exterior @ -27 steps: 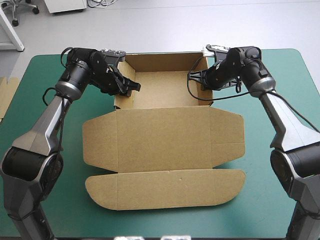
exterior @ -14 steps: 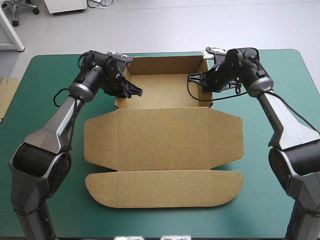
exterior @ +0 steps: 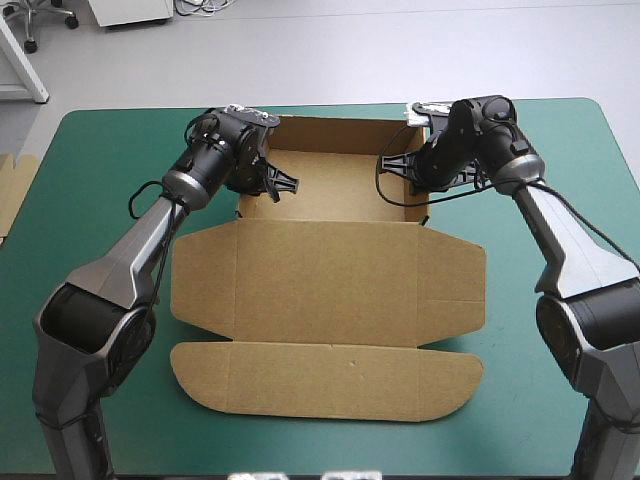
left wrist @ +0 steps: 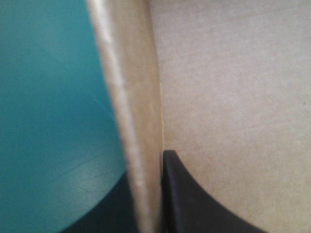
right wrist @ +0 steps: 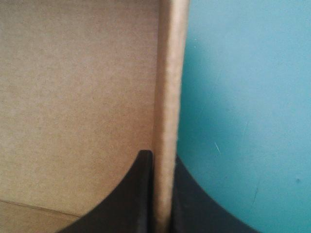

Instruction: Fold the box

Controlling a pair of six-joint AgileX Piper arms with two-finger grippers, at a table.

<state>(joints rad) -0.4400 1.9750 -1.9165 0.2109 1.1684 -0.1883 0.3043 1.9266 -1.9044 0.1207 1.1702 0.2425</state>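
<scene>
Clamping box (exterior: pixel 330 290) walls: left tool (exterior: pixel 279 185), right tool (exterior: pixel 402 166); only wrist views show grip.

Table (exterior: pixel 90 180) w/ teal-green cover is filling most of the high view, corners rounded, far edge near the top. Grey floor (exterior: pixel 400 50) is stretching beyond it, smooth and evenly lit, w/ a thin seam crossing it. Chair base (exterior: pixel 40 18) w/ castors is standing far left, white cabinet (exterior: pixel 130 10) near it, cables (exterior: pixel 205 6) lying beside cabinet. White frame leg (exterior: pixel 22 62) is slanting by table's far-left corner. Board edge (exterior: pixel 10 200) is showing at table's left edge.
</scene>
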